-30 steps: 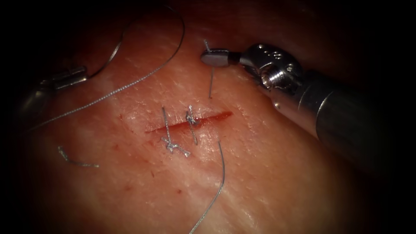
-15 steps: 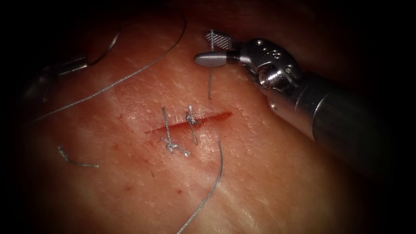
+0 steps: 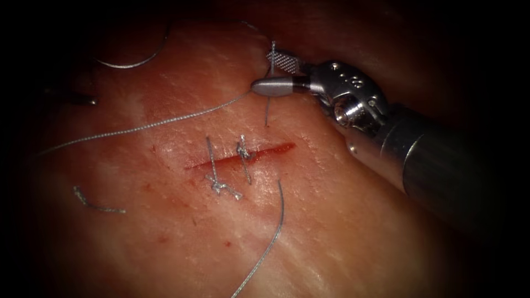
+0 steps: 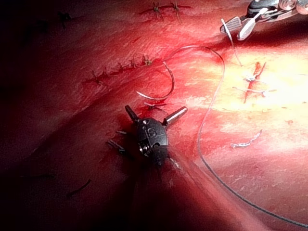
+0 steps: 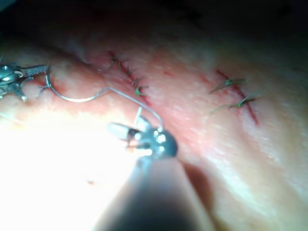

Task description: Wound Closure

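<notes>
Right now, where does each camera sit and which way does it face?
Endoscope: above and in front, looking down at the cut. The right tool enters from the right, open astride the thread, holding nothing.
Left wrist: looks along its shaft at the left tool, open and empty. The needle lies unheld on the tissue beyond.
Right wrist: looks along its shaft at the right tool.
Shared: both wrist views show the needle, the cut and the other arm's tool.

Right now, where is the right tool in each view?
Endoscope: right tool, open, above the cut's right end, astride an upright thread.
Left wrist: beyond the cut, astride that thread.
Right wrist: closest to the camera, the cut beyond it.
Shared landmark: the cut's two stitches.
</notes>
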Controlling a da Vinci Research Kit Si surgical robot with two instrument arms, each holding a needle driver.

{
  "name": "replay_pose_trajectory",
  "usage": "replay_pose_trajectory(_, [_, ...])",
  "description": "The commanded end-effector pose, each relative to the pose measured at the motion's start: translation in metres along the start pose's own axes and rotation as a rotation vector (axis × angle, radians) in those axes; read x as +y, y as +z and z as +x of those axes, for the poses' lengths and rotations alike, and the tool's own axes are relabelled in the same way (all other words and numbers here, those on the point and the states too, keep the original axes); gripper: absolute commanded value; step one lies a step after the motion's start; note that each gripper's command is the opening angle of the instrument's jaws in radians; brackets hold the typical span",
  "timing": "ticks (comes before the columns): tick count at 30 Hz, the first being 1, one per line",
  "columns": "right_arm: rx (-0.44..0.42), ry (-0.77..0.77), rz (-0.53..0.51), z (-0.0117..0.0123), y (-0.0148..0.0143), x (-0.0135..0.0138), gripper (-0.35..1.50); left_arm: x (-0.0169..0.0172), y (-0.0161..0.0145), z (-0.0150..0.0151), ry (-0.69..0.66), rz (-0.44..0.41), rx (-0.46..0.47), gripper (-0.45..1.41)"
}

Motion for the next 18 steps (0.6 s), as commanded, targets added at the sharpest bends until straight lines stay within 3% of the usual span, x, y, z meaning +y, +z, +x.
replay_pose_trajectory(1, [0.003, -0.007, 0.003, -0.0001, 0.0005, 0.0002, 1.13, -0.0009, 0.0000, -0.0004, 0.005, 0.004, -0.005, 1.38])
replay_pose_trajectory(8, [0.004, -0.023, 0.006, -0.0012, 0.0002, -0.0002, 1.13, -0.0009, -0.0021, 0.0000, 0.057, 0.035, -0.114, 1.35])
replay_pose_trajectory(14, [0.002, -0.039, 0.013, -0.0016, -0.0013, 0.0000, 1.15, 0.0045, -0.0013, 0.0012, 0.178, 0.070, -0.220, 1.36])
replay_pose_trajectory(17, [-0.003, -0.062, -0.001, -0.0015, -0.0028, 0.0003, 1.16, 0.0074, -0.0004, 0.0023, 0.231, 0.038, -0.214, 1.38])
replay_pose_trajectory(18, [-0.008, -0.072, -0.024, -0.0012, -0.0046, 0.0008, 1.18, 0.0098, 0.0002, 0.0035, 0.248, -0.002, -0.204, 1.38])
